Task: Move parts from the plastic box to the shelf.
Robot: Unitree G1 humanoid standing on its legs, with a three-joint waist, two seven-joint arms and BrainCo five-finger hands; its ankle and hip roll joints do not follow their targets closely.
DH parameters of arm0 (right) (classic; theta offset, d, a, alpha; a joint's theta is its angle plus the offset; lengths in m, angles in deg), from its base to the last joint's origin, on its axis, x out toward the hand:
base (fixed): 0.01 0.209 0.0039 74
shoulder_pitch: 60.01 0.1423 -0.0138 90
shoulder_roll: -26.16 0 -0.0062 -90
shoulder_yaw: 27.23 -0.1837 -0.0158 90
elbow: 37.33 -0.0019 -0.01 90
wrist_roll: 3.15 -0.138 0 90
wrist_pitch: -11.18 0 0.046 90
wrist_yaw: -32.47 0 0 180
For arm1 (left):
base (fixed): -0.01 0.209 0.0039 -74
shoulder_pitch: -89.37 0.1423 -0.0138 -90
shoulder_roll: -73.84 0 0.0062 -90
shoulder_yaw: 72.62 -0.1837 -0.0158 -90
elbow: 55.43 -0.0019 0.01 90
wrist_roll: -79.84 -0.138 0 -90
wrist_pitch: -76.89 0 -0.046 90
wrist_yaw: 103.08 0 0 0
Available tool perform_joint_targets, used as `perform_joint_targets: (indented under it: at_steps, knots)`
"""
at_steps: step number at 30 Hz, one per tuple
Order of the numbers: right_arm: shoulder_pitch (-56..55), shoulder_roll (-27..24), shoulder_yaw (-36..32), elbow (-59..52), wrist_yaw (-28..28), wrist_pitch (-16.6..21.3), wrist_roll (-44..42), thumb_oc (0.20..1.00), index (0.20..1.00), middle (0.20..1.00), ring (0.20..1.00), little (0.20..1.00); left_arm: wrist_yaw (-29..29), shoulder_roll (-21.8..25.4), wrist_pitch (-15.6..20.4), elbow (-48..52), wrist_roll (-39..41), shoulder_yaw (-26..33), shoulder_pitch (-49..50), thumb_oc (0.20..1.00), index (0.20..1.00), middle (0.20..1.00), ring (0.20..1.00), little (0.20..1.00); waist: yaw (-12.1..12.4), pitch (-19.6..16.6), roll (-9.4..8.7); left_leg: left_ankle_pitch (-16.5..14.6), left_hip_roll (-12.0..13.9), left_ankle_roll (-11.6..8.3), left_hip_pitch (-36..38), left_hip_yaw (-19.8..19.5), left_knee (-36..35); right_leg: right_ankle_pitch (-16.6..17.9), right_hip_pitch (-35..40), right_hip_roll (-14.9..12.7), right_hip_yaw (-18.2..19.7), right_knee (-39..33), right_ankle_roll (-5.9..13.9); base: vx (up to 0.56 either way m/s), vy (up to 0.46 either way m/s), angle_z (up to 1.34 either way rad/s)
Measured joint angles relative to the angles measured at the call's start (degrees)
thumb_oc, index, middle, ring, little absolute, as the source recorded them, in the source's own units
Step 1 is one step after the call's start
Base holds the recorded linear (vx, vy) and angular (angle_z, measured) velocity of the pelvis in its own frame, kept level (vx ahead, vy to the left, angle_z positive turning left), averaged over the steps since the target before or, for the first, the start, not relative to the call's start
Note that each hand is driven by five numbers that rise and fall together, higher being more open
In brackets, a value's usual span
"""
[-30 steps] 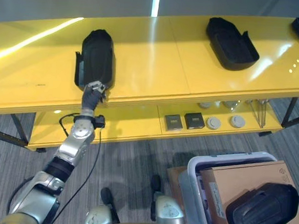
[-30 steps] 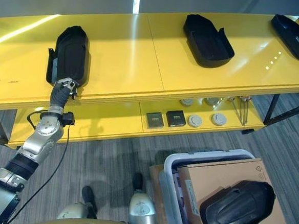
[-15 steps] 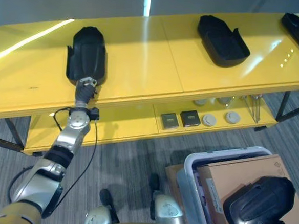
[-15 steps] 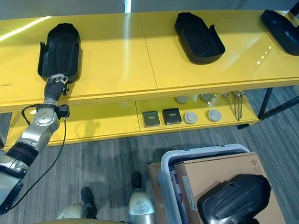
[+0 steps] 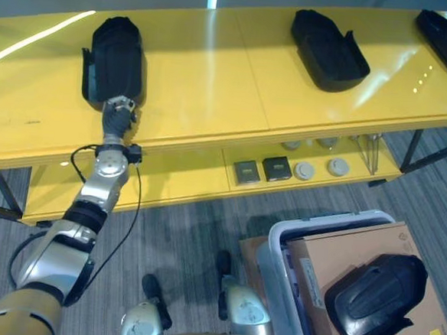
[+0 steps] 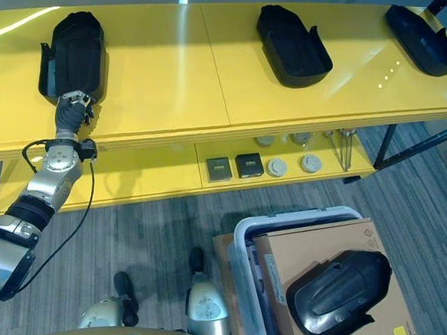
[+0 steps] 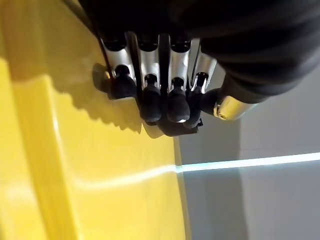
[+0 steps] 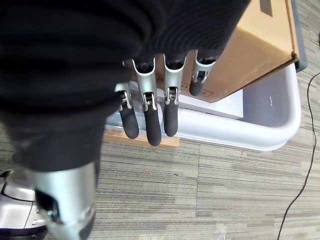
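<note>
As your left hand (image 5: 117,114) grips the near end of the left part (image 5: 114,59) on the shelf (image 5: 213,98), three parts appear placed; one part (image 5: 375,299) remains atop the plastic box (image 5: 279,256). Right hand (image 8: 150,115) hangs open, empty.

Three black parts (image 6: 74,53) (image 6: 292,44) (image 6: 417,28) on the yellow shelf (image 6: 183,80), one (image 6: 337,296) on the box's cardboard (image 6: 309,254).

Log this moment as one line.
left hand: closed, at part on shelf | right hand: open, idle over box
</note>
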Motion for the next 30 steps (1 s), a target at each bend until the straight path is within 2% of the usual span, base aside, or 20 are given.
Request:
perform_joint_targets:
  at_steps: [4,5,7,9,10,14,15,16,19,22,27,30]
  knots:
    - [0.3,0.0,-0.1,0.0,0.0,0.6,0.0,1.000,1.000,1.000,1.000,1.000,-2.8,0.0,0.2,8.2,0.3,-0.8,2.1,0.200,0.200,0.200,0.200,0.200,0.5,0.2,-0.16,0.2,-0.1,-0.04,-0.1,-0.1,-0.2,0.4,0.1,0.0,-0.1,-0.5,0.08,0.00,0.000,0.00]
    - [0.3,0.0,-0.3,0.0,0.0,0.6,0.0,1.000,1.000,1.000,1.000,1.000,-5.1,0.0,0.4,15.5,0.8,-0.8,4.6,0.200,0.200,0.200,0.200,0.200,0.7,0.3,-0.06,0.2,-0.1,-0.07,0.1,-0.2,-0.4,0.4,0.3,0.0,-0.3,-0.5,-0.04,-0.05,-0.011,0.02]
    - [0.4,0.0,-0.8,0.0,0.0,0.7,0.0,1.000,1.000,1.000,1.000,1.000,-7.5,0.0,0.5,21.1,0.8,-0.9,6.8,0.200,0.200,0.200,0.200,0.200,1.0,0.5,0.00,0.4,-0.2,-0.17,0.9,-0.2,-0.9,0.8,0.8,0.1,-0.3,-0.5,-0.47,-0.05,-0.005,-0.01]
    - [0.4,0.0,-1.8,0.1,0.0,0.6,0.0,1.000,1.000,1.000,1.000,1.000,-11.9,0.1,-0.1,32.1,0.9,-1.4,10.8,0.200,0.200,0.200,0.200,0.200,2.2,1.0,0.38,0.5,-0.3,-0.20,2.2,-0.1,-1.9,0.7,1.7,0.2,-0.4,-0.5,-0.51,0.01,0.043,0.01]
    - [0.6,0.0,-3.1,0.1,0.0,0.6,0.0,1.000,1.000,1.000,1.000,1.000,-16.0,0.1,-1.0,37.4,1.3,-1.6,13.3,1.000,1.000,1.000,1.000,1.000,2.8,1.3,0.94,0.6,-0.5,-0.21,3.5,-0.6,-2.6,0.3,2.9,0.1,-0.7,-0.5,-0.26,0.02,0.061,0.10]
    - [0.7,-0.3,-6.0,1.0,0.0,0.4,0.2,1.000,1.000,1.000,1.000,1.000,-25.1,0.7,-4.5,50.5,7.1,-1.8,21.5,1.000,1.000,1.000,1.000,1.000,4.3,1.0,2.69,1.1,-1.4,-0.34,6.3,-1.1,-5.3,-0.8,5.2,-0.5,-1.7,-0.5,-0.01,0.01,0.053,0.15]
    - [0.5,-0.5,-6.0,1.6,0.1,0.3,0.5,1.000,1.000,1.000,1.000,1.000,-27.1,0.7,-5.1,51.5,8.8,-2.1,22.9,1.000,1.000,1.000,1.000,1.000,5.1,0.7,3.35,1.1,-1.5,-0.31,6.9,-1.1,-5.5,-1.1,5.7,-0.6,-1.7,-0.6,0.09,-0.01,0.063,0.10]
    - [0.2,-1.0,-6.3,2.4,0.6,-0.1,2.2,1.000,1.000,1.000,1.000,1.000,-30.0,0.8,-7.0,51.5,12.3,-1.9,25.8,1.000,1.000,1.000,1.000,1.000,6.5,-0.9,4.77,1.1,-1.9,-0.32,7.7,-1.4,-6.4,-1.5,6.3,-0.8,-1.8,-0.7,0.44,-0.02,0.053,0.11]
    - [0.2,-1.8,-6.4,2.2,1.0,-0.8,2.3,1.000,1.000,1.000,1.000,1.000,-32.6,0.9,-9.5,51.5,14.1,-2.0,30.5,1.000,1.000,1.000,1.000,1.000,7.0,-3.4,5.86,1.6,-2.1,0.09,8.1,-1.5,-7.1,-1.5,6.5,-0.9,-2.0,-0.7,0.46,-0.05,0.037,0.05]
    - [-0.1,-2.0,-6.4,2.2,2.3,-0.8,2.2,1.000,1.000,1.000,1.000,1.000,-34.3,1.0,-12.1,51.5,17.5,-2.0,34.4,1.000,1.000,1.000,1.000,1.000,7.3,-5.5,6.12,1.6,-2.0,0.03,9.8,-1.3,-7.5,-1.9,8.2,-0.8,-2.1,-0.8,0.78,-0.05,0.011,0.00]
    - [-0.2,-2.1,-7.3,0.7,2.8,-0.4,-1.9,1.000,1.000,1.000,1.000,1.000,-36.0,1.2,-12.5,51.4,18.3,-2.1,34.4,1.000,1.000,1.000,1.000,1.000,7.5,-9.0,5.99,1.0,-2.0,0.25,9.8,-1.1,-7.5,-2.4,8.2,-0.7,-1.6,-0.8,1.08,-0.02,-0.009,-0.03]
    - [-0.2,-2.2,-7.4,-0.9,2.8,-0.2,-3.5,1.000,1.000,1.000,1.000,1.000,-35.9,1.6,-12.6,51.4,18.3,-2.4,34.4,1.000,1.000,1.000,1.000,1.000,6.5,-10.5,5.53,0.5,-1.6,-0.15,9.9,-1.0,-6.6,-2.7,8.0,-0.3,-1.1,-0.9,0.56,-0.03,0.019,-0.07]
